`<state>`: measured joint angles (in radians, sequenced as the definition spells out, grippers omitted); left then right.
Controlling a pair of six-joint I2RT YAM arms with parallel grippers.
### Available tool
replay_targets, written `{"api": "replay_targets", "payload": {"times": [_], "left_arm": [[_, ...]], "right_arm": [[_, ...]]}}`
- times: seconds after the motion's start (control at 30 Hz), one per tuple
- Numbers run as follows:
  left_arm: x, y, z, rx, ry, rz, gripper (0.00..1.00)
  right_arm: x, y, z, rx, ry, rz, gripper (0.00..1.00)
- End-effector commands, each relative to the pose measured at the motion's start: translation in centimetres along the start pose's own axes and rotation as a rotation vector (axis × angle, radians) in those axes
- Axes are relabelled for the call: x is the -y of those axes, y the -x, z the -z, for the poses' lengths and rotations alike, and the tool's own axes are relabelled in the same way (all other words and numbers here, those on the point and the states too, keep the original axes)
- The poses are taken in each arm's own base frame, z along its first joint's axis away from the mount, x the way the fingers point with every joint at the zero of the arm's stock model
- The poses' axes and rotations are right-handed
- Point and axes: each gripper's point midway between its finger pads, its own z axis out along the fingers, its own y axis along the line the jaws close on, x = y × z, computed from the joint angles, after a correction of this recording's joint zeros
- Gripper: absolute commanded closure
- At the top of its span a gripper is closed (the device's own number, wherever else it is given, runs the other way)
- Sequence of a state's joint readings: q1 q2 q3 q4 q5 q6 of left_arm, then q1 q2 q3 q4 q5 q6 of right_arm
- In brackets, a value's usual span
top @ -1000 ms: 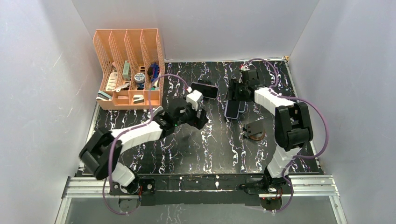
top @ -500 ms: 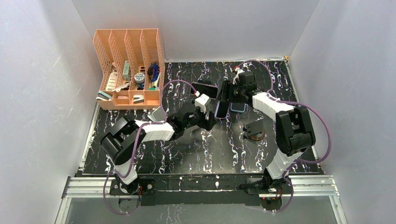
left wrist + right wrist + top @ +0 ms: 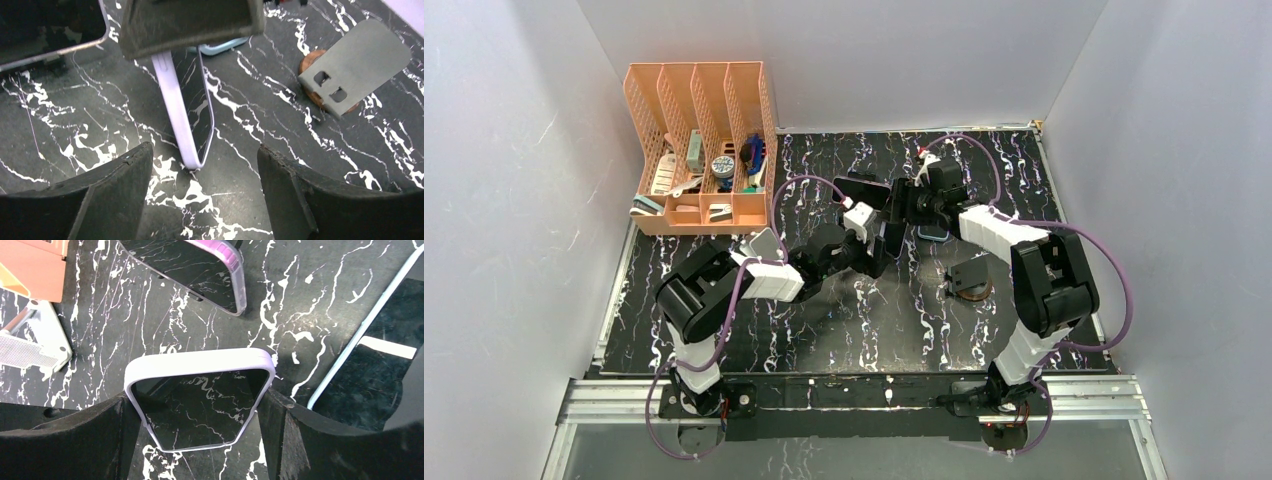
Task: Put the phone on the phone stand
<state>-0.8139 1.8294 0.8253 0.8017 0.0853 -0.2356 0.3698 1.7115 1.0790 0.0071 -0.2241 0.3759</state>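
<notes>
My right gripper is shut on a lavender-cased phone, one finger on each long edge. In the top view the right gripper holds the phone tilted up on its lower end at mid-table. My left gripper is open and empty, its fingers either side of the phone's lower corner, not touching it; in the top view the left gripper is just left of the phone. The phone stand, a grey plate on a round brown base, stands to the right, apart from both grippers.
A pink-cased phone lies behind the grippers and a light-blue-cased phone lies beside the right gripper. An orange desk organizer holding several small items stands at the back left. A small white and grey object lies near the left arm.
My left arm has reached right until its open fingers flank the phone's lower end. My right gripper has carried the phone left and stood it more upright.
</notes>
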Motion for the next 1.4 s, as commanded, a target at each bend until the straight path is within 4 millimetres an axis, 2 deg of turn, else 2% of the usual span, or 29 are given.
{"api": "replay_targets", "payload": {"times": [0.0, 0.13, 0.57, 0.63, 0.7, 0.77, 0.9, 1.0, 1.07, 1.17, 1.2, 1.23, 1.37], "left_arm": [[0.1, 1.3, -0.4, 0.075, -0.007, 0.013, 0.29], [0.0, 1.0, -0.6, 0.073, -0.005, 0.012, 0.49], [-1.3, -1.2, -1.0, 0.035, 0.033, 0.019, 0.55], [-1.5, -1.3, -1.1, 0.03, 0.029, 0.019, 0.65], [-1.5, -1.4, -1.2, 0.024, 0.01, 0.023, 0.82], [-1.7, -1.5, -1.3, 0.018, -0.002, 0.033, 0.9], [-1.8, -1.4, -1.0, 0.018, -0.01, 0.036, 0.99], [-2.0, -1.0, -0.4, 0.023, -0.013, 0.033, 1.0], [-1.9, -0.7, 0.2, 0.011, -0.026, 0.031, 1.0], [-1.4, 0.3, 1.5, -0.015, -0.043, -0.005, 1.0], [-1.1, 0.6, 2.0, -0.031, -0.05, -0.021, 1.0], [-0.9, 0.9, 2.5, -0.05, -0.058, -0.044, 1.0], [0.0, 2.2, 5.1, -0.143, -0.082, -0.138, 1.0]], "right_arm": [[-3.4, 1.7, 1.2, 0.073, 0.119, -0.005, 0.52], [-4.0, 1.5, 1.2, 0.073, 0.141, -0.008, 0.52], [-5.3, 1.4, 2.1, 0.084, 0.21, -0.023, 0.52], [-5.4, 1.3, 2.2, 0.082, 0.215, -0.021, 0.52], [-5.4, 1.2, 2.2, 0.08, 0.219, -0.019, 0.52], [-5.4, 1.2, 2.3, 0.08, 0.221, -0.019, 0.52], [-5.5, 1.0, 2.3, 0.08, 0.228, -0.016, 0.51], [-5.6, 1.0, 2.3, 0.078, 0.237, -0.015, 0.49], [-5.8, 1.1, 2.4, 0.082, 0.249, -0.01, 0.44], [-6.3, 2.0, 2.6, 0.106, 0.259, 0.006, 0.18], [-6.4, 2.4, 2.7, 0.117, 0.26, 0.014, 0.05], [-6.5, 2.9, 2.9, 0.13, 0.26, 0.023, 0.02], [-7.1, 5.4, 3.7, 0.187, 0.25, 0.059, 0.01]]}}
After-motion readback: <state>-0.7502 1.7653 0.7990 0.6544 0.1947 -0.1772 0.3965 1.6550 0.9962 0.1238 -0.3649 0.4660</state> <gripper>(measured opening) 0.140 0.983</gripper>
